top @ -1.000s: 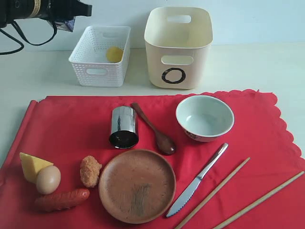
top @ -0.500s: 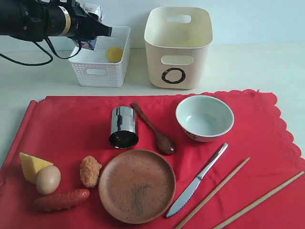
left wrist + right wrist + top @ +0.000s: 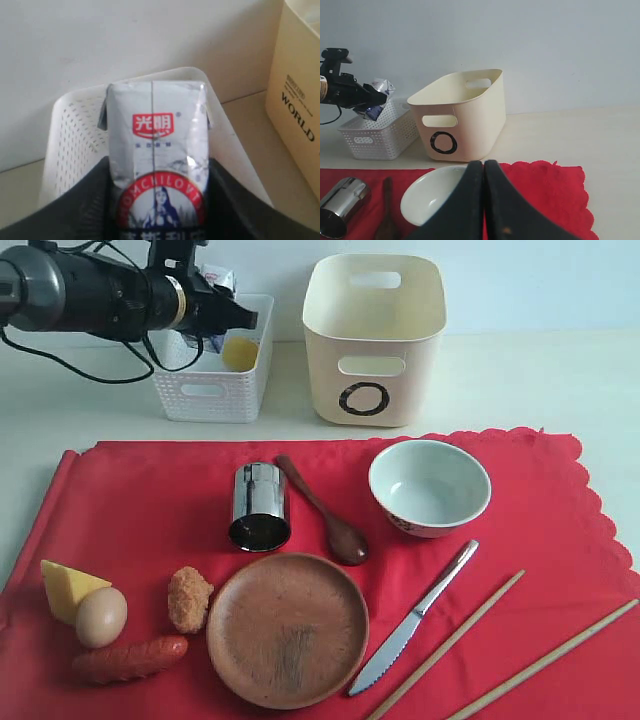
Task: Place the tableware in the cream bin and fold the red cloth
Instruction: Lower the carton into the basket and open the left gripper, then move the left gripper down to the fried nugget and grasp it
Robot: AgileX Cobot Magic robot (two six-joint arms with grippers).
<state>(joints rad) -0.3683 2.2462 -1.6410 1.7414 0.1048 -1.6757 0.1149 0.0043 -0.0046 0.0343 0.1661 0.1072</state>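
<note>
My left pincer (image 3: 159, 192) is clamped on the blue-and-white milk carton (image 3: 155, 145) over the white lattice basket (image 3: 70, 135), since I judge it no tableware, while my right pincer (image 3: 483, 167) is pressed together, empty.

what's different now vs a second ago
The left end effector, gripping the milk carton throughout, swung in from the upper left corner of the exterior view, rightward and lower, and now hangs over the white lattice basket. Nothing was picked up or let go. Everything on the red cloth and the cream bin stayed put.
</note>
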